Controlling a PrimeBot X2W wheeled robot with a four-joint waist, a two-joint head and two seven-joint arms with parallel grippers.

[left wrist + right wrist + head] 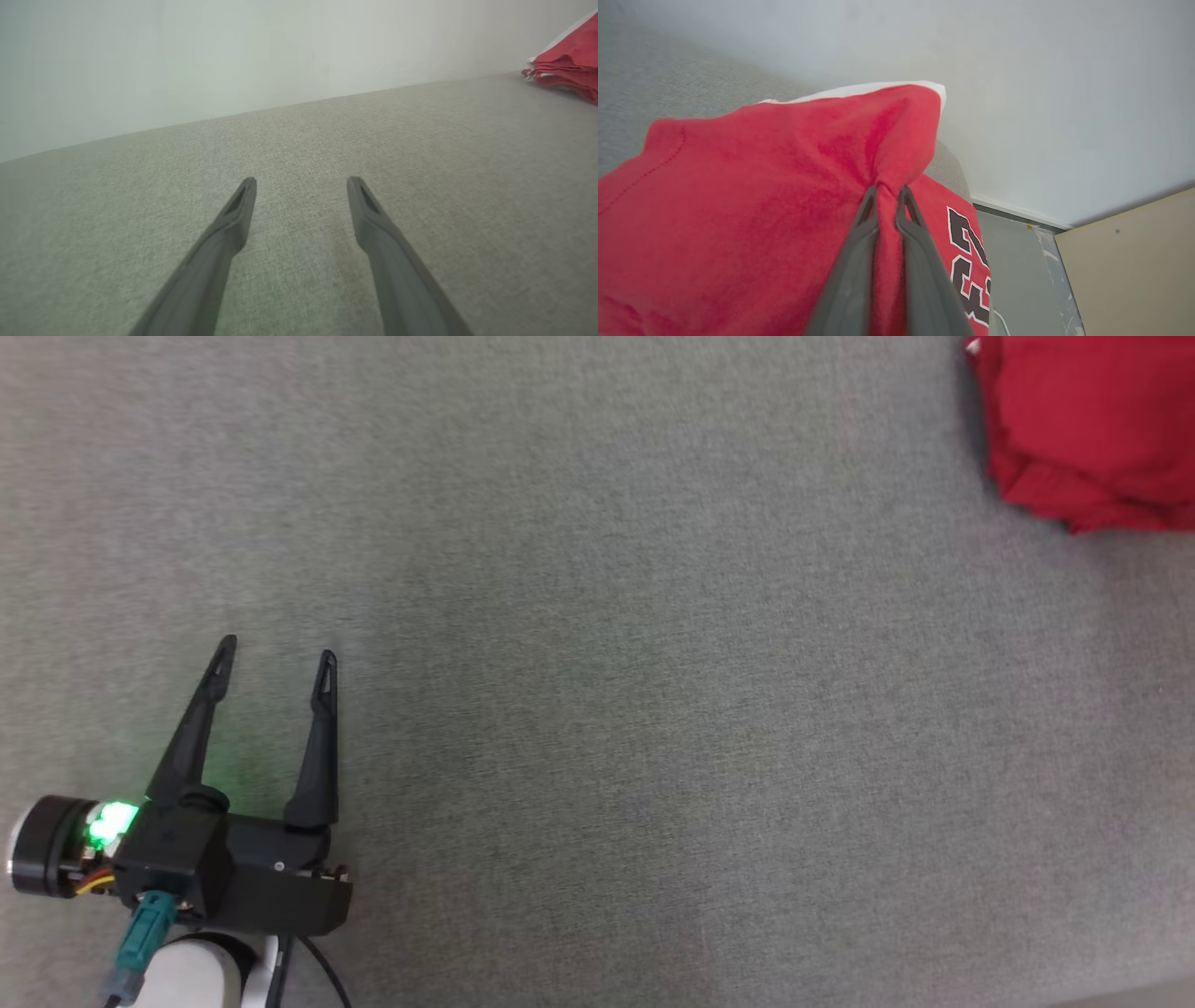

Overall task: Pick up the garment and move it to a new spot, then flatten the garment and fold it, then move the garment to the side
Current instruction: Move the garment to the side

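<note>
A folded red garment (1092, 425) with black-and-white lettering lies at the far right of the grey fabric surface (607, 663). In the right wrist view my right gripper (887, 189) is shut on a pinch of the garment's (752, 196) red cloth, which bunches between its fingers. My left gripper (277, 648) hovers open at the lower left of the head view, far from the garment, with nothing between its fingers. In the left wrist view the left gripper (301, 179) points over bare grey fabric, and the garment (567, 65) sits at the far right edge.
A pale wall (233, 56) rises behind the grey surface. In the right wrist view the surface ends beside the garment, and a grey floor (1017, 275) and a tan panel (1134, 261) lie below.
</note>
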